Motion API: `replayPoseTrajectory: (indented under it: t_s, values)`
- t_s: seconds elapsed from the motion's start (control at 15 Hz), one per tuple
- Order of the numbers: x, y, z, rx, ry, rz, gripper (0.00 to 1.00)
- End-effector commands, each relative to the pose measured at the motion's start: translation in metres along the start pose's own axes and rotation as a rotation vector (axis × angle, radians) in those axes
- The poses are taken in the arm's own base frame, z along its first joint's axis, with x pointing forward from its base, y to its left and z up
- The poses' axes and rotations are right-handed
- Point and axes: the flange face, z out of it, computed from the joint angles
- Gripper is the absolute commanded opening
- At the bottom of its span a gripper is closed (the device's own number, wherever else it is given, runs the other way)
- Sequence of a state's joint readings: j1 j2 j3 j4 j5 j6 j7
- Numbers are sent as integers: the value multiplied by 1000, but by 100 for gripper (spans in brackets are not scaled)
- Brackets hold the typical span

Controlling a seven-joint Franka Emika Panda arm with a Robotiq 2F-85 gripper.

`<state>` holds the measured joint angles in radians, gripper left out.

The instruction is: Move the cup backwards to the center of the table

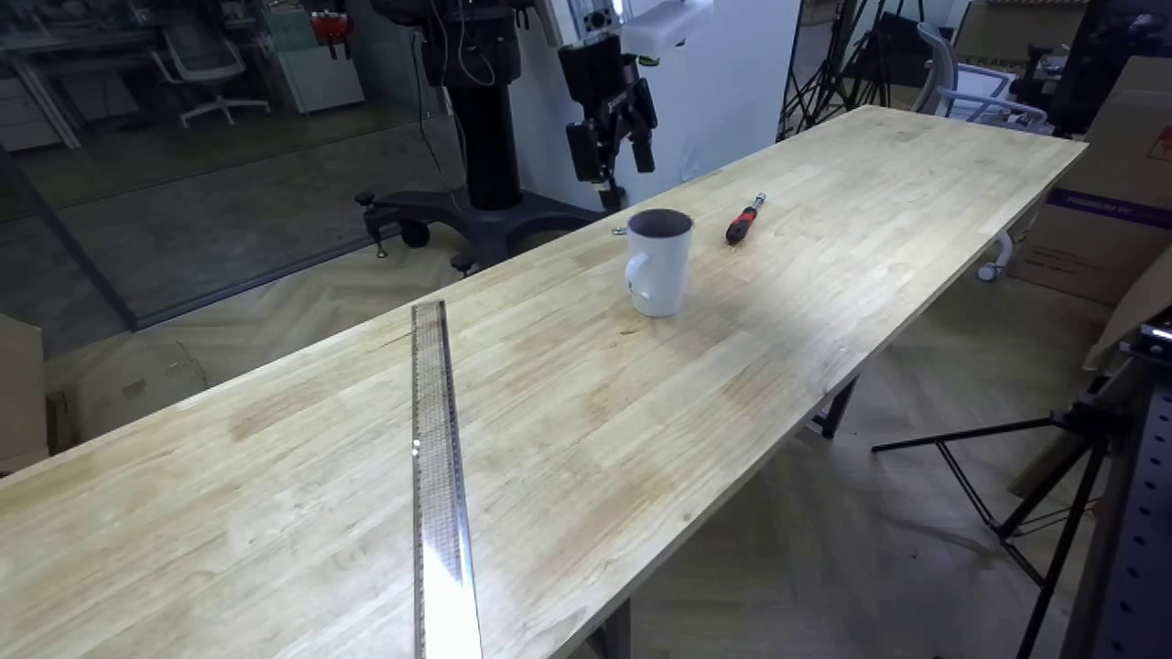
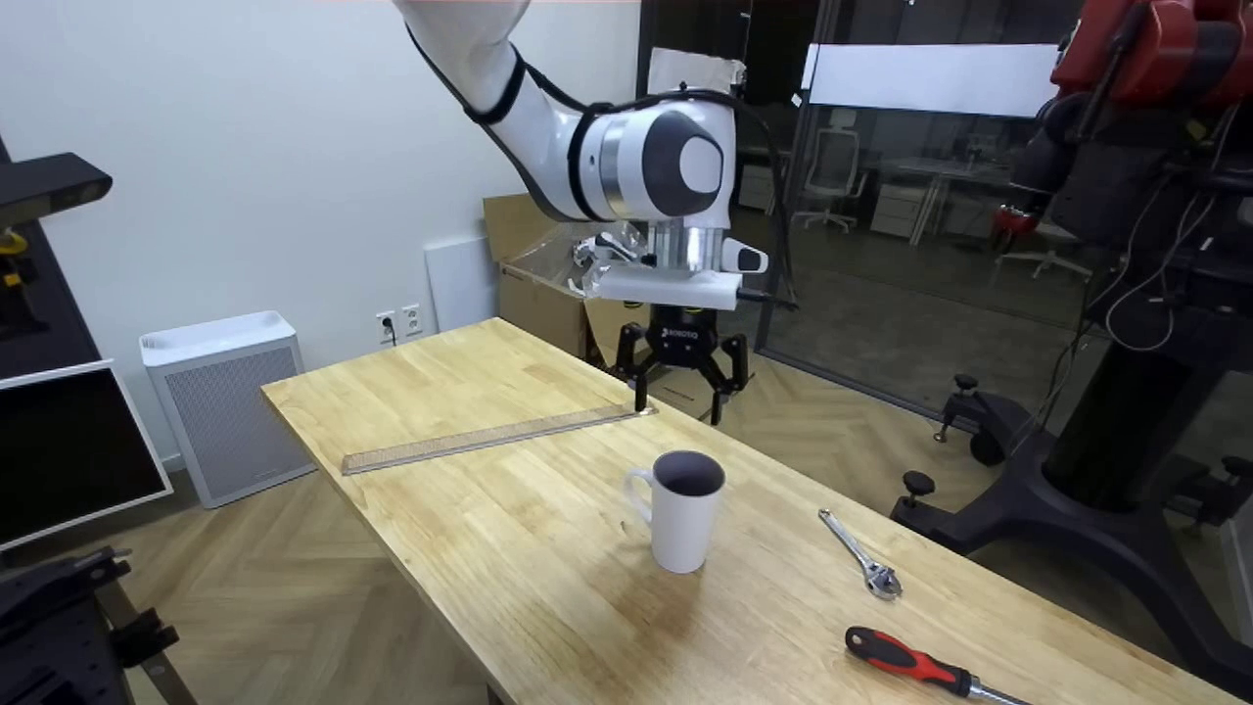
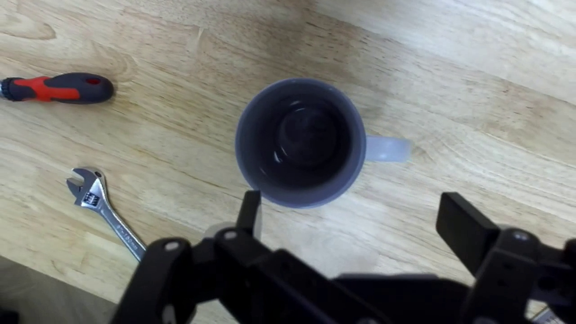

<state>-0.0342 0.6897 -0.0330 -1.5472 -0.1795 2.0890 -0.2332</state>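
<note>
tool [image 2: 679, 403] spread wide near cup [image 2: 683, 519]; wrist view: wrench [image 3: 111, 217] part-hidden, screwdriver [image 3: 58, 88] cut off.

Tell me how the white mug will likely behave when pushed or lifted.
The white mug has glossy glints inside, suggesting glazed ceramic: probably stiff, breakable if dropped. Being taller than wide, it might tip if pushed high up. The handle juts from one side, so it may swivel if pushed there.
</note>
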Motion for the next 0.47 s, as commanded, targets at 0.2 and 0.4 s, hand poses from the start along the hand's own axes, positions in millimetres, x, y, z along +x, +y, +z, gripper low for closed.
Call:
replayPoseTrajectory:
  t_s: [0.2, 0.4]
  values:
    - [-19, -30, -29, 41, 12, -6, 100]
    - [-11, -32, -23, 45, 9, -12, 100]
